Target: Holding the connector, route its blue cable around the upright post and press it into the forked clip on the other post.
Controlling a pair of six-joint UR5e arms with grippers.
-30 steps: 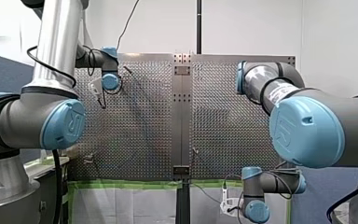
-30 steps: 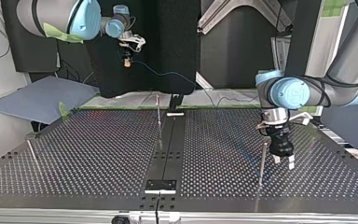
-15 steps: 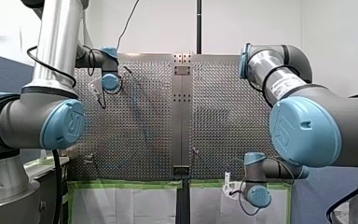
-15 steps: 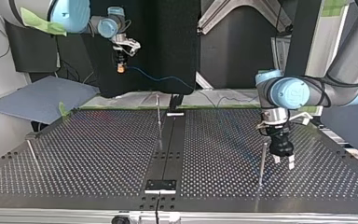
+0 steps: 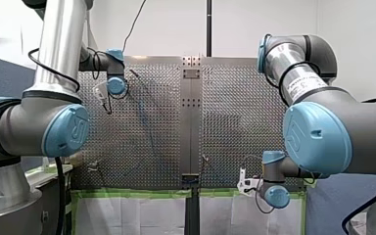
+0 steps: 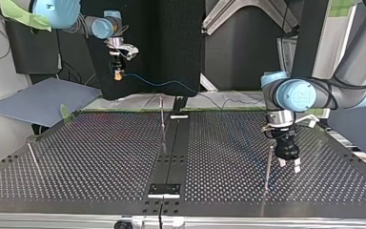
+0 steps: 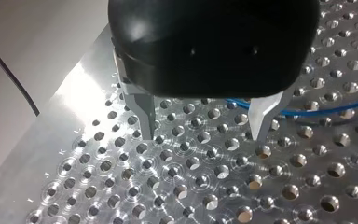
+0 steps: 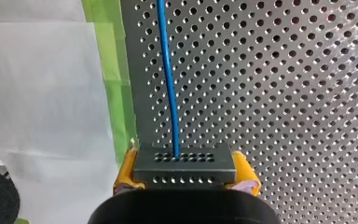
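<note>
White wall (image 5: pixel 254 24) beyond — green-taped white sheet (image 5: pixel 132 218) below

My left arm's blue cap (image 5: pixel 66 130), on the near joint at the front view's left, carries a raised maker's mark that reads as the letters UR. My right arm's blue cap (image 5: pixel 320 139), on the near joint at that view's right, bears the same mark. A white label (image 5: pixel 301 89) wraps my right arm's silver tube, but its dark print is too small to read.
</note>
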